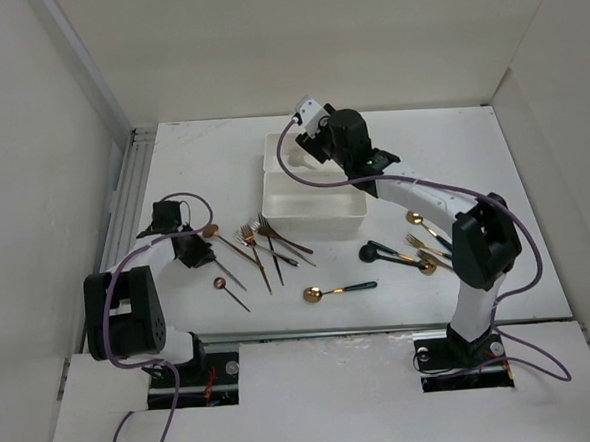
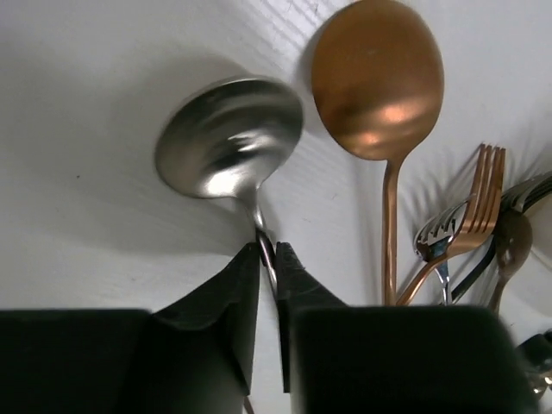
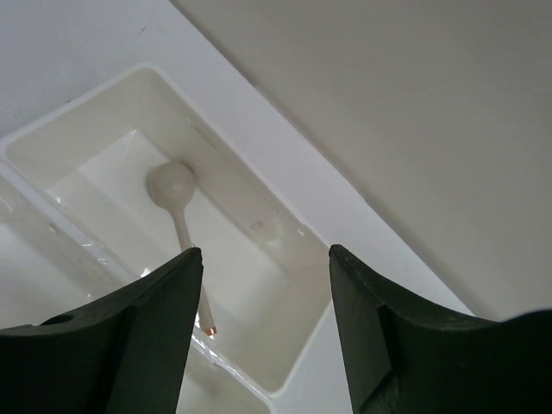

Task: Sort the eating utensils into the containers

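Left jaws: clenched on the thin neck of a silver spoon (image 2: 228,138), down at the bench (image 2: 78,95), just beside a copper spoon (image 2: 378,78).
Right jaws: spread wide, nothing between them, above the far tray (image 3: 285,164).
Far tray: one pale spoon (image 3: 172,185) lies inside.
Loose utensils: forks (image 1: 261,245) and spoons scattered on the bench before the near tray (image 1: 315,220).

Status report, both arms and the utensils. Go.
Left gripper shut on silver spoon at its neck. Right gripper open over tray, pale spoon lying inside. Copper spoon close beside the gripped one; nothing blocking.
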You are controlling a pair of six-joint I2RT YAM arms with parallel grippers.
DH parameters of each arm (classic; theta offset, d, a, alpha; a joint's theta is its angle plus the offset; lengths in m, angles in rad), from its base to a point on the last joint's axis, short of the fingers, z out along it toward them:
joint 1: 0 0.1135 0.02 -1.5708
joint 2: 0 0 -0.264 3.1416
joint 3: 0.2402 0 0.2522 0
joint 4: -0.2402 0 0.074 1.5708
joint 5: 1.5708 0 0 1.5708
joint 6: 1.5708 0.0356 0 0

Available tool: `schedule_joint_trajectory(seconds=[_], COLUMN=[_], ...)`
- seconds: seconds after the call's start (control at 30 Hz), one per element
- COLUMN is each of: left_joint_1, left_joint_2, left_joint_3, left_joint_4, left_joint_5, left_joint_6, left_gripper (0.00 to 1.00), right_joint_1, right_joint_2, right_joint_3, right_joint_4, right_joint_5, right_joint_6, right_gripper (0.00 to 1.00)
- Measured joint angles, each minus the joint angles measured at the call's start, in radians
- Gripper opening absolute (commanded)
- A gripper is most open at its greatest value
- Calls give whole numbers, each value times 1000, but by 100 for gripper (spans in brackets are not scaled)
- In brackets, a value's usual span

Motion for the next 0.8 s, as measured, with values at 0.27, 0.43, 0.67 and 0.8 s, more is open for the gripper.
schedule_joint_trajectory(seconds=[0.27, 0.43, 0.67, 0.8], left_joint_1=[58, 84, 93, 66], left_joint_2=[22, 56, 78, 85], left_joint_3=[-1, 64, 341, 563], left_joint_4=[53, -8, -136, -138], left_joint_5=[34, -6, -62, -104], left_joint_6=[-6, 51, 187, 293], left_gripper=[0, 0, 0, 0], right_joint_1=[-1, -5, -11, -29], right_joint_2=[-111, -134, -192, -235], right_joint_3=[-45, -51, -84, -122], right_joint_4=[29, 30, 40, 79], right_joint_5=[13, 17, 9, -18], right_joint_6=[5, 11, 42, 69], right_gripper=[66, 66, 66, 66])
